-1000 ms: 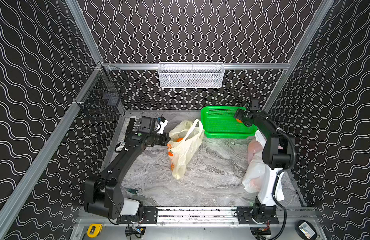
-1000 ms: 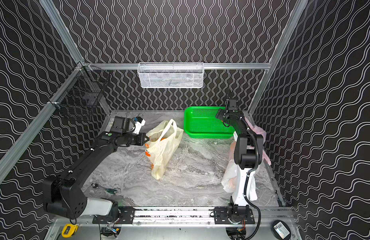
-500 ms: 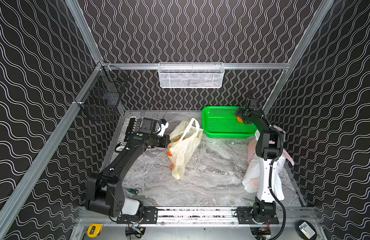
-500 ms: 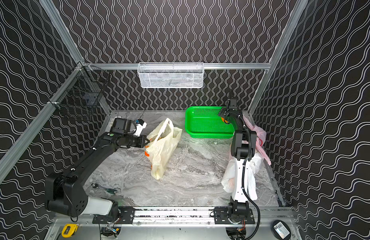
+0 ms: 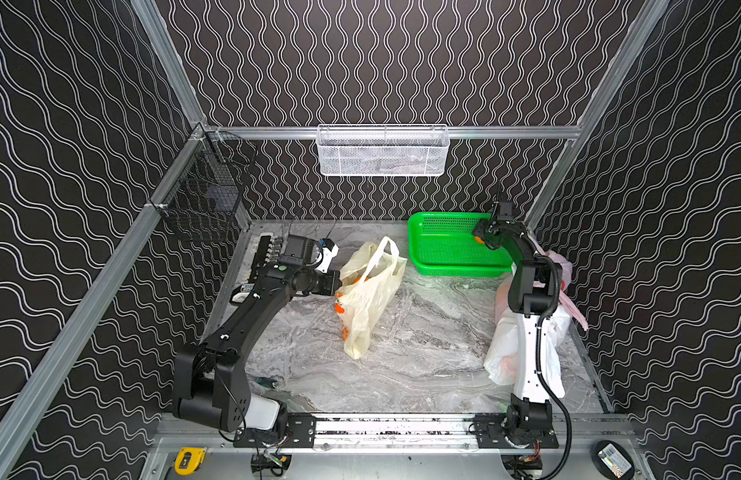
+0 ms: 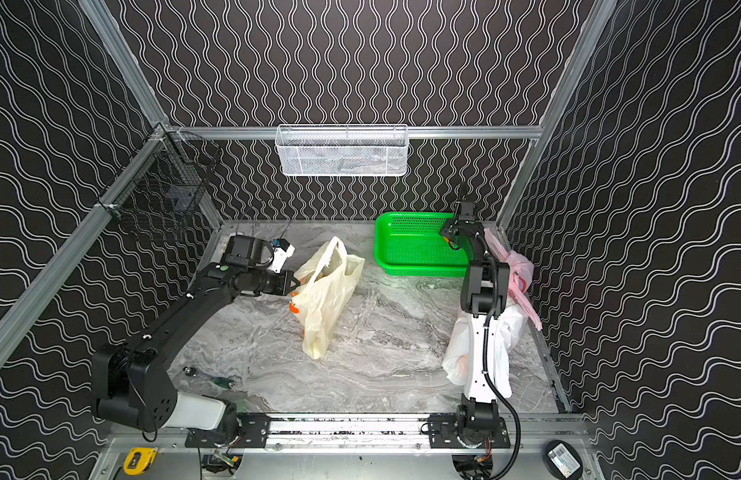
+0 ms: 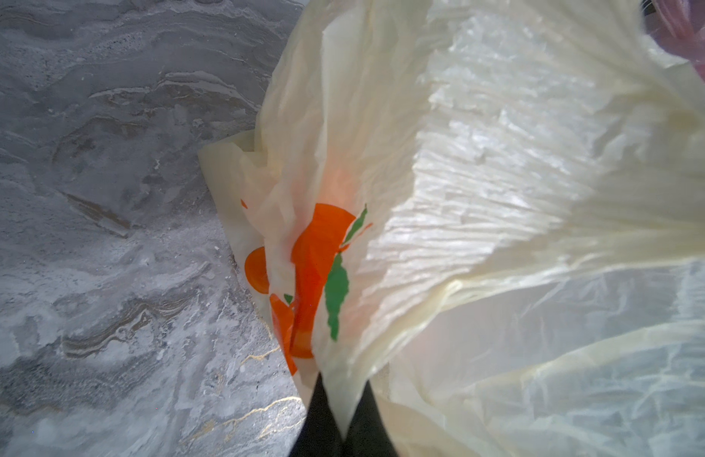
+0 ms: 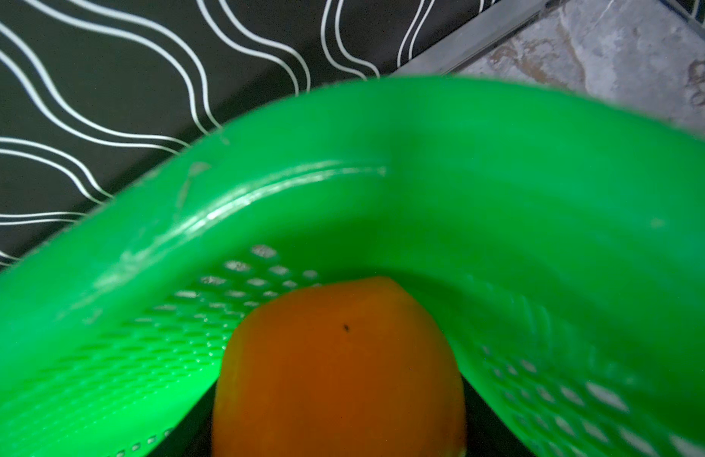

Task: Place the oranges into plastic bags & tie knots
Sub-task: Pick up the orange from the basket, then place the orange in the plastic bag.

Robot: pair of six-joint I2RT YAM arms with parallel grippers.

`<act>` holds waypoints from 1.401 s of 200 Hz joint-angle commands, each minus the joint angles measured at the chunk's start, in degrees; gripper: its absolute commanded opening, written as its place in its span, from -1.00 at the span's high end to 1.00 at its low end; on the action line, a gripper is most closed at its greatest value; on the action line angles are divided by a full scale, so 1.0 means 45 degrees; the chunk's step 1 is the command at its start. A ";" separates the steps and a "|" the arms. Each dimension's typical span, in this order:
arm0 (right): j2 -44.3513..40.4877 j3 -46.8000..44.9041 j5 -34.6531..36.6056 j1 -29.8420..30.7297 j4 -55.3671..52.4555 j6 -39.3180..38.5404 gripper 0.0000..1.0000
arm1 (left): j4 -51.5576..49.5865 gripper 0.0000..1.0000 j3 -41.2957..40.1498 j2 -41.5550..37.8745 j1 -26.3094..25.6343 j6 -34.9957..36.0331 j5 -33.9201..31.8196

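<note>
Rim of the yellow bag (image 5: 369, 299) is being pinched between the left fingers (image 7: 318, 425) to hold it open for the orange (image 8: 339, 372) sitting between the right fingers (image 5: 485, 230), grip unclear.

Orange (image 8: 339, 368) in basket (image 5: 443, 266) behind central bag (image 5: 369, 299)

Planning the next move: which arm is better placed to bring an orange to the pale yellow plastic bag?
Right. The right gripper is at a small round orange in the green perforated plastic basket; the left gripper is shut on the pale yellow plastic bag.
</note>
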 commanded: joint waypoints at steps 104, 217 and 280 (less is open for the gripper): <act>-0.9110 -0.9091 -0.3817 0.1761 0.3313 0.1020 -0.04 | 0.3602 1.00 -0.1513 -0.0205 0.1124 -0.2946 0.3501; -1.2489 -1.1425 -0.9845 0.6369 0.3762 0.0014 0.01 | 0.4104 1.00 -0.1905 -0.0282 0.1287 -0.3079 0.3603; -1.0857 -1.0240 -0.9368 0.7742 0.3223 -0.0181 -0.48 | 0.4397 1.00 -0.2200 -0.0429 0.1356 -0.3385 0.3618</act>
